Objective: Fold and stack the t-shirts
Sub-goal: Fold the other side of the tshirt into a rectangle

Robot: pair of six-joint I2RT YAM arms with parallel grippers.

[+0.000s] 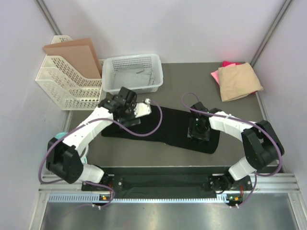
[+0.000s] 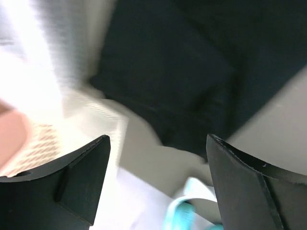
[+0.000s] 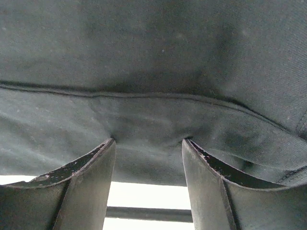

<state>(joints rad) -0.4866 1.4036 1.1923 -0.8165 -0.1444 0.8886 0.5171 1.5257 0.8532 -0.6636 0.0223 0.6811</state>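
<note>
The black t-shirt (image 1: 168, 129) lies as a long folded band across the middle of the table. My left gripper (image 1: 128, 119) hovers over its left end, jaws wide open and empty; in the blurred left wrist view (image 2: 158, 139) the black cloth (image 2: 192, 72) lies beyond the fingertips. My right gripper (image 1: 198, 132) is over the band's right part; in the right wrist view (image 3: 148, 140) its jaws stand apart, and both tips press into the black cloth (image 3: 153, 57) just below a seam. The folded tan t-shirt (image 1: 238, 81) lies at the back right on the pink t-shirt (image 1: 228, 64).
A white mesh basket (image 1: 132, 72) stands at the back centre. A white rack (image 1: 67, 86) at the back left holds brown cardboard sheets (image 1: 74, 52). A teal object (image 1: 60, 135) sits by the left arm and shows in the left wrist view (image 2: 192, 211). Purple cables loop over both arms.
</note>
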